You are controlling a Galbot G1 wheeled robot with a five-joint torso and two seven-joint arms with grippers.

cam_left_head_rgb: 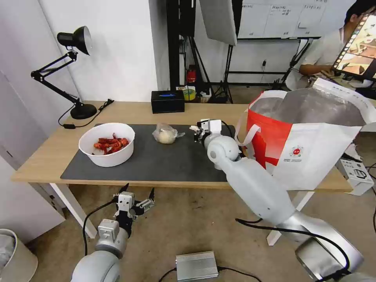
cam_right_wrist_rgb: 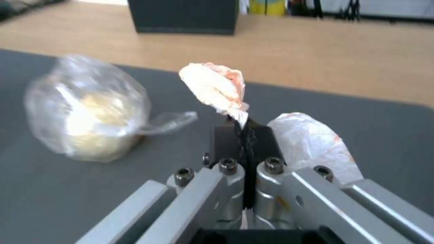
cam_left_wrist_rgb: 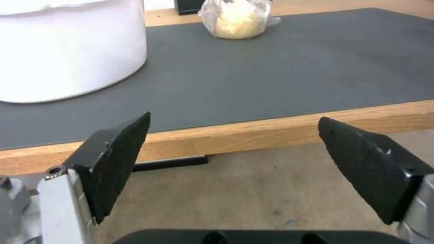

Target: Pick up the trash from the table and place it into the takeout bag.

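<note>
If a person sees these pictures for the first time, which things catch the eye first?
The large white-and-red takeout bag with silver lining stands open at the table's right end. The right gripper, over the dark grey mat, is shut on a crumpled white tissue. At left sits a white round bowl of red crayfish shells.

High head view, close wrist views

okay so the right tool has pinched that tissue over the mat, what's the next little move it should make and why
Probably carry it sideways toward the takeout bag. The right tool is shut on the crumpled tissue above the dark mat, beside the clear bag with the whitish lump, and the takeout bag stands open close on its right. The left tool waits open below the table edge.
</note>
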